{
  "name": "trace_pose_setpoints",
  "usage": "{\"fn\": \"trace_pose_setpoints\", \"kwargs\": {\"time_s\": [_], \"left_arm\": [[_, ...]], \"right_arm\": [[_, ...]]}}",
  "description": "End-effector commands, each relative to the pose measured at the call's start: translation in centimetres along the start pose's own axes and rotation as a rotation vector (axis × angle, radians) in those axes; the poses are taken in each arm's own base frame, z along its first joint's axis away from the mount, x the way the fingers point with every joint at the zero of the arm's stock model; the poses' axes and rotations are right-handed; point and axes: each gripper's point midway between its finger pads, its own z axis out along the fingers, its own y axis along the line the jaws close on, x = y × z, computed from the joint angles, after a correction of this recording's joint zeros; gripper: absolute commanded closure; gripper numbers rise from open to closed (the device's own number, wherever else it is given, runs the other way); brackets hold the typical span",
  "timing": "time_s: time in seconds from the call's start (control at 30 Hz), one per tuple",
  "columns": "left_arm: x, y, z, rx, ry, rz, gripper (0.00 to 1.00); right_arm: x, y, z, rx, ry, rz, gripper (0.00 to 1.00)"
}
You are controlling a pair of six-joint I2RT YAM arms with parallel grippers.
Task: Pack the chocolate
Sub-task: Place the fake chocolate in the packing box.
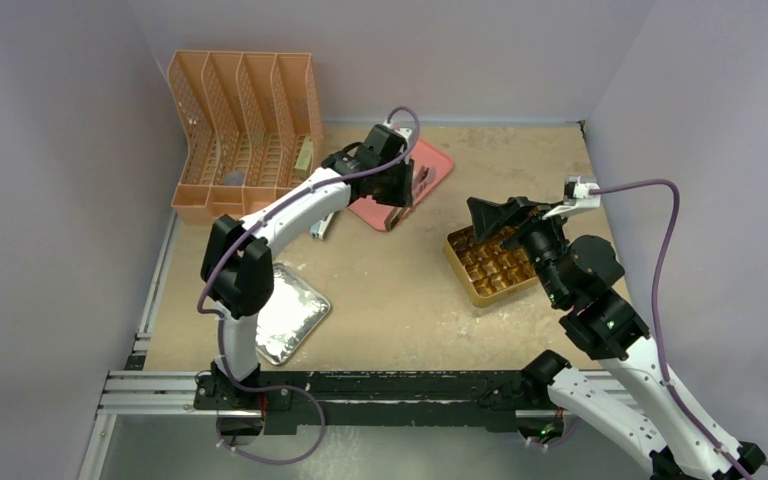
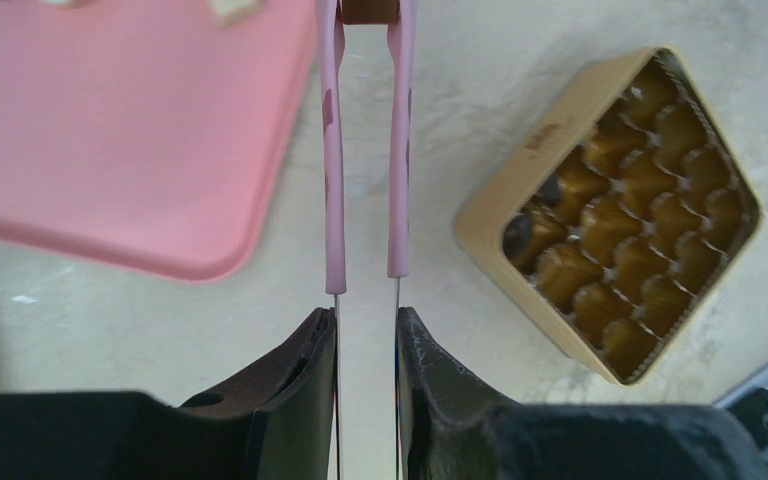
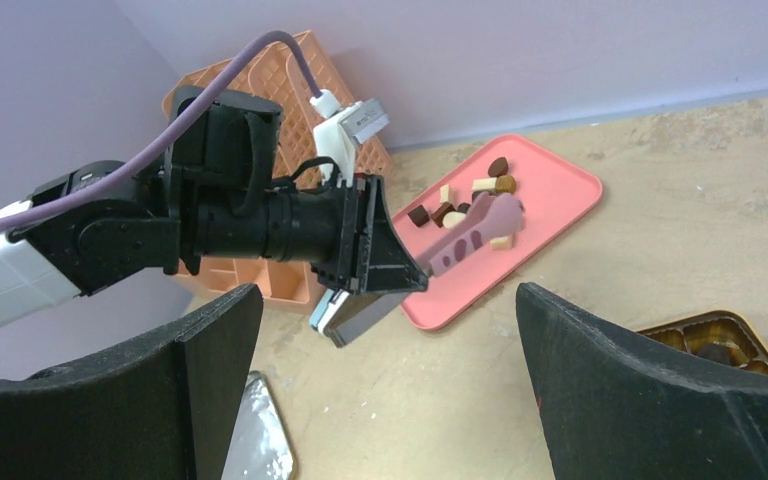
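Several chocolate pieces, dark brown, reddish and cream, lie on the pink tray. My left gripper is shut on the handles of pink tongs, spotted brown, which reach out over the tray's edge. A brown chocolate piece sits pinched between the tong tips. The gold gridded box lies on the table to the right, with a couple of dark pieces in its cells. My right gripper hovers wide open over that box, holding nothing.
An orange file rack stands at the back left. A foil lid lies near the left arm's base. A small grey and blue item lies beside the tray. Purple walls close in the table on three sides.
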Motion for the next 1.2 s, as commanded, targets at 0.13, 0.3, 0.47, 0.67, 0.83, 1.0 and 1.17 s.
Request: {"fn": "trace_pose_setpoints", "kwargs": {"time_s": [0.13, 0.3, 0.47, 0.67, 0.83, 1.0, 1.17], "left_arm": [[-1.0, -10.2, -2.9, 0.286, -0.094, 0.048, 0.77], [0.4, -13.8, -2.3, 0.400, -0.080, 0.029, 0.77], [1.6, -15.6, -1.7, 0.435, -0.063, 0.035, 0.77], [3.5, -17.5, -0.7, 0.470, -0.030, 0.043, 0.77], [4.9, -18.6, 0.2, 0.491, -0.002, 0.046, 0.78], [6.2, -19.2, 1.2, 0.496, 0.023, 0.049, 0.77], [7.6, -19.7, 2.2, 0.493, 0.053, 0.057, 0.77]], "right_arm": [[-2.9, 1.4, -0.4, -0.049, -0.081, 0.014, 0.01], [-3.1, 1.4, -0.6, -0.050, -0.087, 0.017, 0.01], [-3.2, 1.2, -0.9, -0.049, -0.091, 0.018, 0.01], [-3.2, 1.2, -1.1, -0.049, -0.093, 0.022, 0.01], [-3.3, 1.2, -1.2, -0.051, -0.096, 0.025, 0.01], [-3.2, 1.1, -1.2, -0.049, -0.094, 0.026, 0.01], [-3.1, 1.1, -1.2, -0.049, -0.092, 0.027, 0.01]]}}
